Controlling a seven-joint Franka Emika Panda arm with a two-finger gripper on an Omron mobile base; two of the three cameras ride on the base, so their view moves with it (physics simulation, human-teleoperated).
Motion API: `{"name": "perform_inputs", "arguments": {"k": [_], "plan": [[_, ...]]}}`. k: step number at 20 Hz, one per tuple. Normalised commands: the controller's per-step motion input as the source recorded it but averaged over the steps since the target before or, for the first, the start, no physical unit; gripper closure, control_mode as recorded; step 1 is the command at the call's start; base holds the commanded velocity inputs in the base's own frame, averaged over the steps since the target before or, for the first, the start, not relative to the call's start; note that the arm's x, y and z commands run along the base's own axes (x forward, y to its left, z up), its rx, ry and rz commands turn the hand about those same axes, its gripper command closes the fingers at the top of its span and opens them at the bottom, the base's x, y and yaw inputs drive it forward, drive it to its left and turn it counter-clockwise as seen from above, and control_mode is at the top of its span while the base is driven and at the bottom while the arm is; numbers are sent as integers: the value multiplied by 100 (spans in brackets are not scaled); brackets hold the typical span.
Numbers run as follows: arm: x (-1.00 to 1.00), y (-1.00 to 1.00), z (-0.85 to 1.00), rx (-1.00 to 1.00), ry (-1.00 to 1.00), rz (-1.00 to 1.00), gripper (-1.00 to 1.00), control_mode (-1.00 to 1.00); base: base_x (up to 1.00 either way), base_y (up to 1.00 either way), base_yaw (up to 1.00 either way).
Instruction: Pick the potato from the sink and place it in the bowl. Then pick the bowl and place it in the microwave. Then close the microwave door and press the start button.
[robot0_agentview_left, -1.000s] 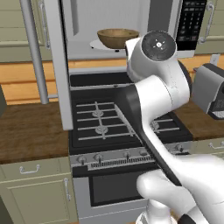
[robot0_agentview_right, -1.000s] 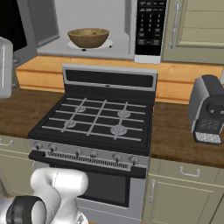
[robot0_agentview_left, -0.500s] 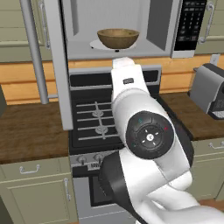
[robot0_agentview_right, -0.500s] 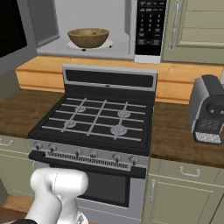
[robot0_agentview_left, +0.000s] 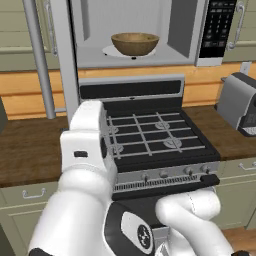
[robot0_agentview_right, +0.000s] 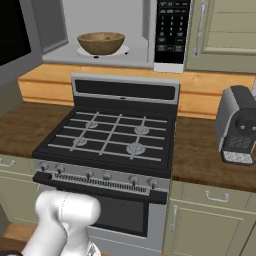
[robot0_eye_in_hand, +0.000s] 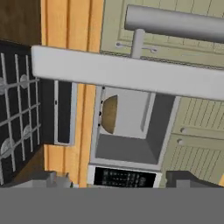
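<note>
Bowl (robot0_agentview_left: 134, 43) sitting centred on the turntable inside the microwave (robot0_agentview_right: 100, 35), whose door (robot0_eye_in_hand: 127, 72) is standing open; pincer, jaws wide and empty, should be pushing the door's outer face squarely shut.

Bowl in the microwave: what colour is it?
Brown, wooden-looking bowl with a tan rim; clearest in the right base view.

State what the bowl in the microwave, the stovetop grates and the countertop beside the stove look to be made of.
Bowl: looks like wood, matte brown with a paler tan rim and faint grain, though the render could pass for ceramic.
Stovetop grates: seemingly light gray metal, thin bars in a grid over the burners.
Countertop: apparently dark stained wood, brown with streaky grain, low sheen.
</note>
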Motion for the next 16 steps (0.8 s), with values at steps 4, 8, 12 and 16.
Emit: {"name": "perform_inputs", "arguments": {"k": [4,8,12,16], "plan": [[1,72,0,0,-10,-46,-100,-100,0,0,0],[-7,78,0,0,-16,-44,-100,-100,0,0,0],[25,71,-15,0,-3,-52,-100,-100,0,0,0],[72,38,-33,0,0,-62,-100,-100,0,0,0]]}}
